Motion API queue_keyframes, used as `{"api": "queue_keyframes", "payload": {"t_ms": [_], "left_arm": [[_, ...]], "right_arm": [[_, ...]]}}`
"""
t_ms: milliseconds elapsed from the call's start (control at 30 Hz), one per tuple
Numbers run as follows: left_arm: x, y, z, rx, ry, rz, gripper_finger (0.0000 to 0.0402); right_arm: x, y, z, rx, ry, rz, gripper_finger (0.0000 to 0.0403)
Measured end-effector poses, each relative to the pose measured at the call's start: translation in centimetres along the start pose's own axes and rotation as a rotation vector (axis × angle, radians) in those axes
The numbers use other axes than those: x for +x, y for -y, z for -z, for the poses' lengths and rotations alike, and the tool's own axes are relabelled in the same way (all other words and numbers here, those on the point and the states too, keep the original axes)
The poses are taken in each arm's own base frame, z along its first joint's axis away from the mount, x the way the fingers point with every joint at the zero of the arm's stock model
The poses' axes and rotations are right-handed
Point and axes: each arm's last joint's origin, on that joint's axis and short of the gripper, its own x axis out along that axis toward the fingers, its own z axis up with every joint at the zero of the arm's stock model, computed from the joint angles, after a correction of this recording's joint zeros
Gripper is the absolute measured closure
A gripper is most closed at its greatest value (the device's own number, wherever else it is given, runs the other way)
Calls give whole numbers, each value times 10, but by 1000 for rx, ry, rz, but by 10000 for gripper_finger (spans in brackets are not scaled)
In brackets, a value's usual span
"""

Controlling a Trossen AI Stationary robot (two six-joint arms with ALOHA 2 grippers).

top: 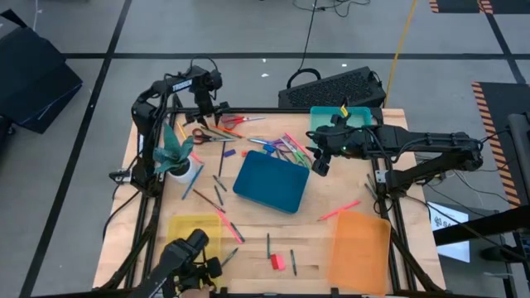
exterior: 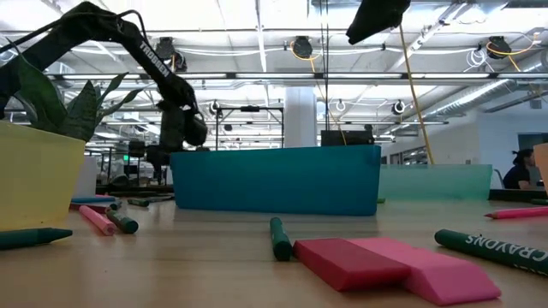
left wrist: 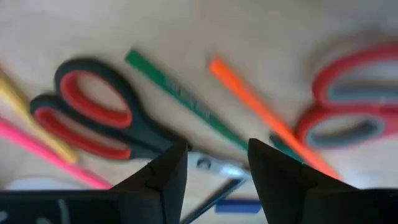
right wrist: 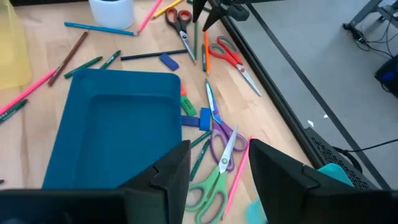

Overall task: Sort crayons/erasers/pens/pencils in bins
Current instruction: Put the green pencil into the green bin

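Erasers: two red/pink blocks (exterior: 394,265) are seen at the near table edge in the low view; a small blue block (right wrist: 168,61) lies by the black scissors (right wrist: 181,25).
Handling: judged light, slightly yielding and grippy; best pinched across the short sides.
Left gripper (left wrist: 214,163): fingers apart, held low over the black scissors, green pencil (left wrist: 180,99) and orange stick (left wrist: 267,115); a blue block (left wrist: 239,206) shows just beyond the fingertips, not between them.
Right gripper (right wrist: 217,165): fingers apart, held above the blue bin (right wrist: 112,134) and the purple scissors (right wrist: 222,140); nothing is held.
Other bins: yellow (top: 192,236), orange (top: 360,248), teal (top: 319,120).
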Motion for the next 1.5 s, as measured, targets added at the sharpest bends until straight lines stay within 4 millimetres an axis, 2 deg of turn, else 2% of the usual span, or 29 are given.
{"api": "queue_keyframes", "payload": {"t_ms": [233, 533, 633, 1033, 1133, 1267, 1500], "left_arm": [[12, -10, -13, -78, -28, 51, 229], [12, -17, -23, -149, -6, 60, 232], [11, -19, -26, -166, 7, 64, 253], [9, -18, -31, -259, 99, 64, 386], [7, -19, -32, -279, 128, 52, 394], [7, -20, -33, -288, 132, 52, 380], [2, -18, -33, -294, 162, 57, 394]], "right_arm": [[-2, -1, 1, 18, 2, -6, 248], [-2, -1, 1, 19, 4, 12, 248], [-3, 0, 0, 23, 11, 25, 248], [-16, 5, 1, 33, 45, 22, 248], [-21, 9, 2, 15, 58, 78, 248], [-31, 17, 4, 17, 81, 171, 248], [-38, 26, 5, 11, 101, 191, 248]]}}
